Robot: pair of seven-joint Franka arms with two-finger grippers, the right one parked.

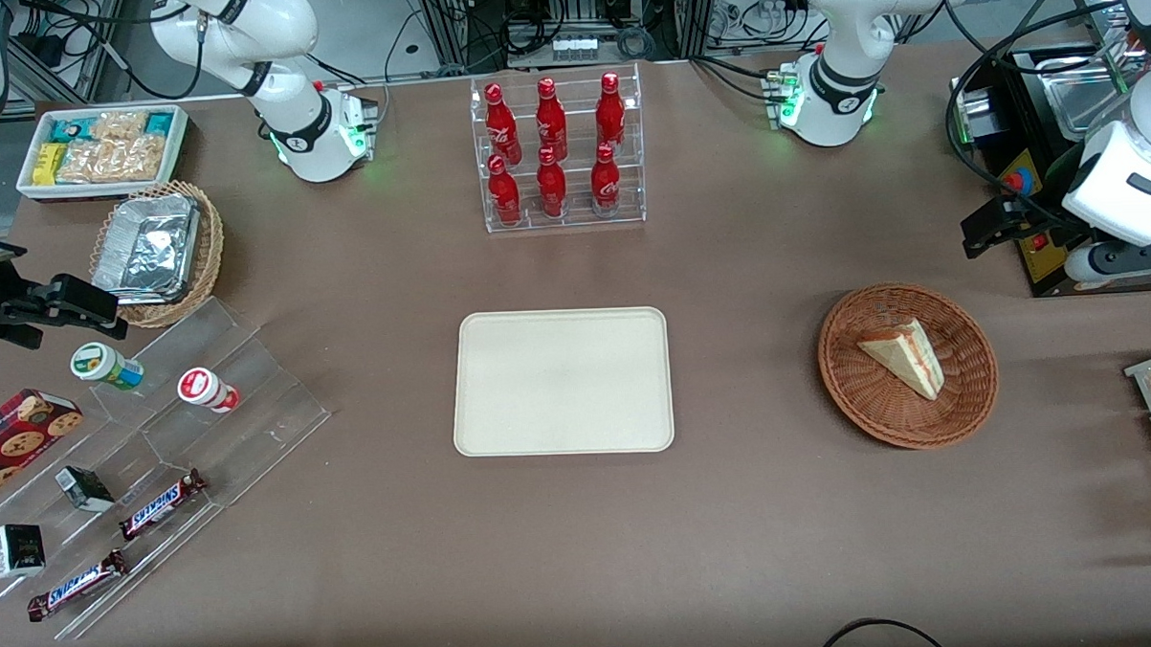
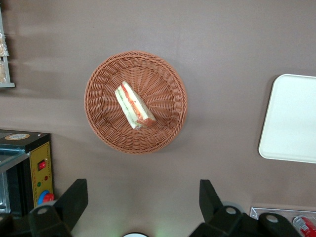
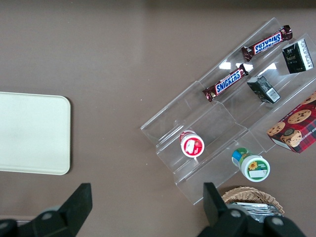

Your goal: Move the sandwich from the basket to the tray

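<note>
Jaws spread wide above basket; sandwich filling visible.

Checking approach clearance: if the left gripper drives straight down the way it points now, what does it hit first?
Probably bare table. The open left gripper points down beside the basket, not over the sandwich; depth is unclear.

front cam looked down over the whole table, left wrist cam hung above the gripper, facing down at the basket, both caught the tray
</note>
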